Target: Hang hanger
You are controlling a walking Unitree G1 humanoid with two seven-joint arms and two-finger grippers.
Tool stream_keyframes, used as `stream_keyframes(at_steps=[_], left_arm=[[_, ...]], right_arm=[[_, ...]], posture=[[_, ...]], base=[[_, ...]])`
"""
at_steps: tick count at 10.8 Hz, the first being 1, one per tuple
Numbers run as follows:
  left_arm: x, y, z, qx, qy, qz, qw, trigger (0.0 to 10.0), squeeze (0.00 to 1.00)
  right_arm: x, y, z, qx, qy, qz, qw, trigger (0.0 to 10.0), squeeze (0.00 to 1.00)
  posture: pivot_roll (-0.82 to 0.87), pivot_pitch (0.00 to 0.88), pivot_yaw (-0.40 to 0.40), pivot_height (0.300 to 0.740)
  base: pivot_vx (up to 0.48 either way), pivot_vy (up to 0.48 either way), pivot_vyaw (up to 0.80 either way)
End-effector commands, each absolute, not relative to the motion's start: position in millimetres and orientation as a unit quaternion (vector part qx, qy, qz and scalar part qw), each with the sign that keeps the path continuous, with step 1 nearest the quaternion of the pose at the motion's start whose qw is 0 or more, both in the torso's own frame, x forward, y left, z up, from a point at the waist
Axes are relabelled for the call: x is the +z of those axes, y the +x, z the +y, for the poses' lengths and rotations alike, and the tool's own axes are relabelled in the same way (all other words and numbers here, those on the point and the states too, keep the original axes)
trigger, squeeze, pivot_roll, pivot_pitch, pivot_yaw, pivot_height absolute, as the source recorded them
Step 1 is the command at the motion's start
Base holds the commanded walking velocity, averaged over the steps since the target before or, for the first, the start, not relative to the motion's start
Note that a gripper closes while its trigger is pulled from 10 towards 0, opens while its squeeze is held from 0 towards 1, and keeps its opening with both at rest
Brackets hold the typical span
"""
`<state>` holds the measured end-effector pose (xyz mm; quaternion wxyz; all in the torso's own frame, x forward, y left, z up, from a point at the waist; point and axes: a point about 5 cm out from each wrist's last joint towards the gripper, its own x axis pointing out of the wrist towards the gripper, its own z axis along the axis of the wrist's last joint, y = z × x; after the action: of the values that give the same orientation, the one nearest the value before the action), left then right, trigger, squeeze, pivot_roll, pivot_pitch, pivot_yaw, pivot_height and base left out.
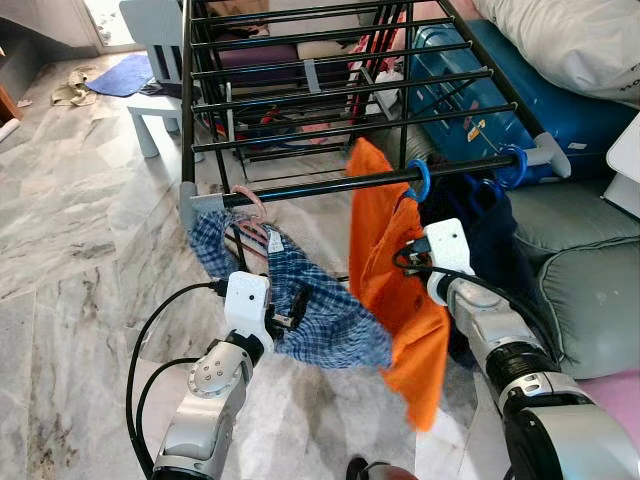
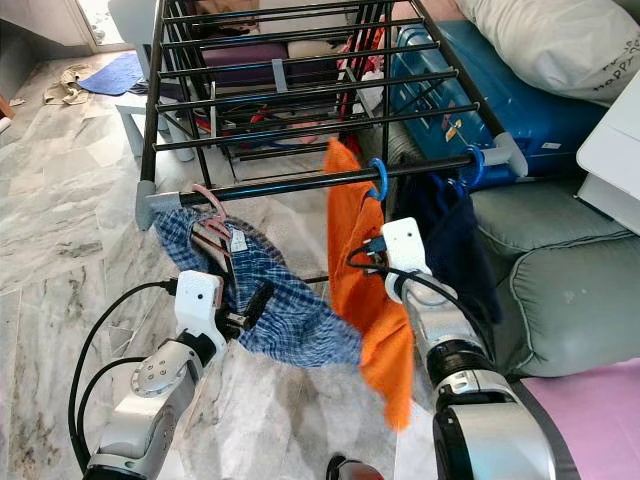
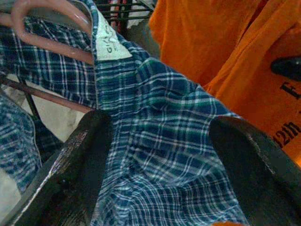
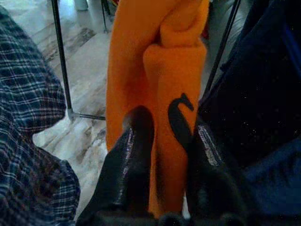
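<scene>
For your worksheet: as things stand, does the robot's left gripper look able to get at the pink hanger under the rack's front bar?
Probably yes. The left gripper is open against the plaid shirt, with the pink hanger just above and nothing between them. The right gripper is off to the side, pinching the orange shirt.

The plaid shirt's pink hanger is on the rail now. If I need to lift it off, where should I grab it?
Grip the pink hanger at the neck just below its hook, above the label. It hangs on the rail with the plaid shirt draped beneath, so approach from the robot's side, slightly left, jaws crossing the neck. The left gripper is lower, open around shirt fabric.
</scene>
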<state>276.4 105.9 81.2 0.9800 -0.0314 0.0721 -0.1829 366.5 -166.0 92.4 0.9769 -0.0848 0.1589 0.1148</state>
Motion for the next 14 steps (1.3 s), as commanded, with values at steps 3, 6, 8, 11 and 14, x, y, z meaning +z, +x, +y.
stream_keyframes(at_steps=[3, 6, 8, 11, 14], left_arm=[[78.0, 277.7, 106.3, -0.180, -0.026, 0.083, 0.980, 10.0, 0.00], [77.3, 278.7, 106.1, -0.179, -0.024, 0.084, 0.980, 10.0, 0.00], [76.9, 279.1, 106.6, -0.175, -0.022, 0.084, 0.981, 10.0, 0.00], [75.9, 279.1, 108.6, -0.166, -0.026, 0.088, 0.982, 10.0, 0.00], [73.6, 278.0, 111.1, -0.157, -0.022, 0.098, 0.982, 10.0, 0.00]], right_arm=[[93.0, 367.3, -167.8, 0.107, -0.089, 0.155, 0.978, 0.0, 0.00], [97.0, 369.0, -165.5, 0.104, -0.092, 0.140, 0.980, 0.0, 0.00], [109.5, 371.4, -166.0, 0.087, -0.102, 0.088, 0.987, 0.0, 0.00], [108.7, 356.9, -168.2, 0.063, -0.112, 0.048, 0.991, 4.5, 0.00], [80.9, 317.2, -162.9, 0.062, -0.117, 0.080, 0.988, 10.0, 0.00]], posture=[[-0.14, 0.115, 0.003, 0.740], [-0.14, 0.109, 0.002, 0.740], [-0.14, 0.107, 0.002, 0.740], [-0.14, 0.127, 0.002, 0.740], [-0.15, 0.139, 0.005, 0.740]], base=[[0.000, 0.000, 0.00], [0.000, 0.000, 0.00], [0.000, 0.000, 0.00], [0.000, 0.000, 0.00], [0.000, 0.000, 0.00]])
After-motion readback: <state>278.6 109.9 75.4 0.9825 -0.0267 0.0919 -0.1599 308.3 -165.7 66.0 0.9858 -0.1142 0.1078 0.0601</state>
